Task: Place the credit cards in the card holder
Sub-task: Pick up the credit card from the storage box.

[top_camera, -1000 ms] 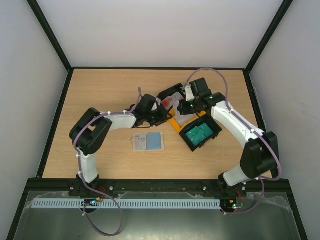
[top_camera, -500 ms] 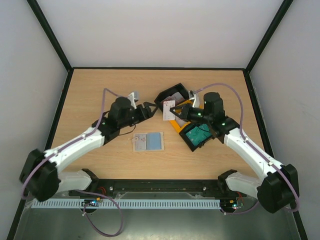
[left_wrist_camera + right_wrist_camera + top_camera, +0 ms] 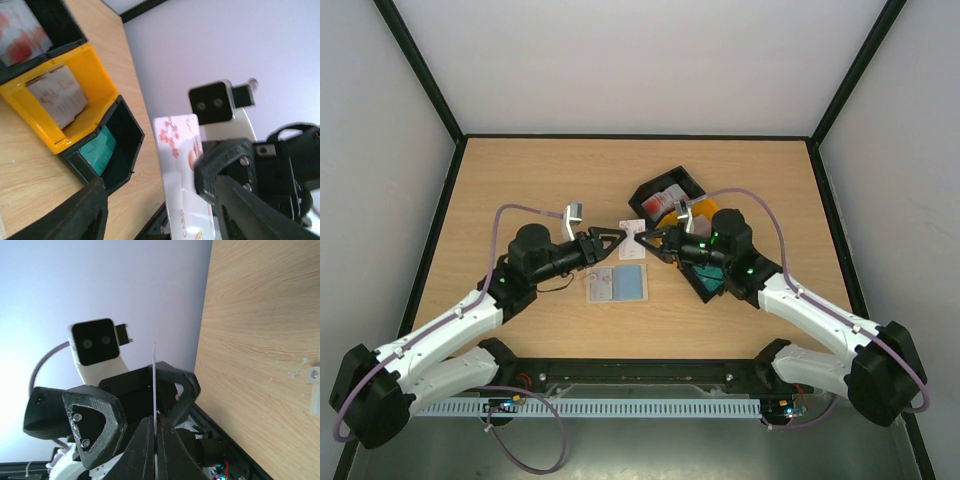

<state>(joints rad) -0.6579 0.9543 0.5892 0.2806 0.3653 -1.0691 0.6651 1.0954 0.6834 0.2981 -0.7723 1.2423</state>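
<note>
Right tool (image 3: 644, 241) at frame centre is closed on a white, red-printed credit card (image 3: 632, 228) held above the tabletop (image 3: 520, 180). Left tool (image 3: 617, 239) stands open, its jaws straddling that card; contact cannot be determined. Card holder (image 3: 617, 284) lies unfolded on the tabletop just below them in frame.

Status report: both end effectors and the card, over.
Right end effector shut on white card, mid-air. Left end effector open, jaws either side of it. Card holder on table close by; bins stand beyond.
</note>
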